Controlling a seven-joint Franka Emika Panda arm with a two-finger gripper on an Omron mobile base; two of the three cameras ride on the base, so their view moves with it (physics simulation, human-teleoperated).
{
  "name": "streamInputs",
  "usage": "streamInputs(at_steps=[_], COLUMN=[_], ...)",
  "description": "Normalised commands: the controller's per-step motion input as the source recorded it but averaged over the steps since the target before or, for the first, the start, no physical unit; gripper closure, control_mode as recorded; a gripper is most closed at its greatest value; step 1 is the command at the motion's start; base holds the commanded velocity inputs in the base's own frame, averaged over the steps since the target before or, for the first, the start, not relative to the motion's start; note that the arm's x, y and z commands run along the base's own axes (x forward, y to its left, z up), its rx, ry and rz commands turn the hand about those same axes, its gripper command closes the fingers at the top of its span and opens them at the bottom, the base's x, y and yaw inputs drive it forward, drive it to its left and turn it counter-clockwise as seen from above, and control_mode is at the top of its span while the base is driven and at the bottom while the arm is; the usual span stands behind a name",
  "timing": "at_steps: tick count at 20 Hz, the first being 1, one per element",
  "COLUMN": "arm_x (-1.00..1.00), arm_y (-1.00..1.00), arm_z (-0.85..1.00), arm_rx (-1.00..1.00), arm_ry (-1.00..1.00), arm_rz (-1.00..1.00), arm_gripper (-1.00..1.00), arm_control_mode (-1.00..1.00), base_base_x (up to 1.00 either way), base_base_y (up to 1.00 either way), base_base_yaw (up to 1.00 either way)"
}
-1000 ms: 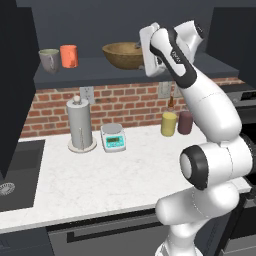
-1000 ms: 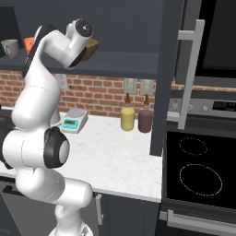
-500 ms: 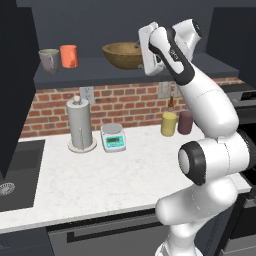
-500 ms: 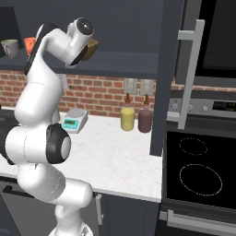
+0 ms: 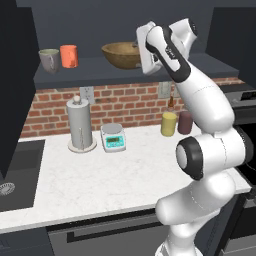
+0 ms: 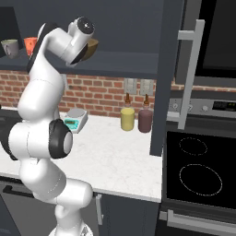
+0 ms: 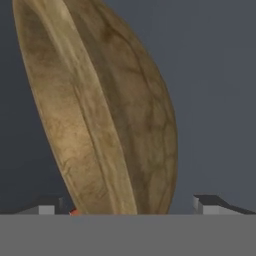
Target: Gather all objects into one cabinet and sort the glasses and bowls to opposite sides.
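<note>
The brown wooden bowl point(image 5: 121, 54) stands on the shelf of the dark cabinet point(image 5: 90, 71), right of the orange cup point(image 5: 69, 56) and the grey-beige mug point(image 5: 48, 59). My gripper point(image 5: 141, 50) is raised to shelf height at the bowl's right side. In the hand view the bowl point(image 7: 105, 115) looms close, and its rim runs down between the two fingertips of the gripper point(image 7: 127, 207), which stand wide apart and open. In the right base view the mug point(image 6: 10, 47) and cup point(image 6: 30, 44) sit at the shelf's left, and the arm partly hides the bowl point(image 6: 92, 46).
On the counter below are a paper towel holder point(image 5: 80, 125), a small scale point(image 5: 113, 138), a yellow canister point(image 5: 169, 123) and a maroon canister point(image 5: 185, 122). A sink point(image 5: 15, 170) lies at the left. A tall dark panel point(image 6: 166, 69) and a stovetop point(image 6: 198, 170) stand to the right.
The hand has edged slightly left, closer to the bowl. The jaws have stayed open, and the cup and mug have not moved, but the bowl has shifted very slightly left.
</note>
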Motion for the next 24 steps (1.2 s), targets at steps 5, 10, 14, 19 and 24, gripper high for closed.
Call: streamInputs(at_steps=[5,10,14,19,24], arm_x=[0.04,0.00,-0.07,-0.17,-0.08], arm_y=[0.02,0.00,0.00,0.00,-0.04], arm_z=[-0.10,-0.12,-0.14,-0.02,0.00], arm_rx=[0.00,0.00,0.00,0.00,0.00], arm_ry=[0.00,0.01,0.02,0.01,0.01], arm_rz=[0.00,0.00,0.00,0.00,0.00], arm_gripper=[1.00,1.00,1.00,1.00,1.00], arm_control_mode=[-1.00,-1.00,-1.00,-1.00,-1.00], base_base_x=[0.00,0.00,0.00,0.00,0.00], base_base_y=[0.00,0.00,0.00,0.00,0.00], base_base_yaw=[0.00,0.00,0.00,0.00,0.00])
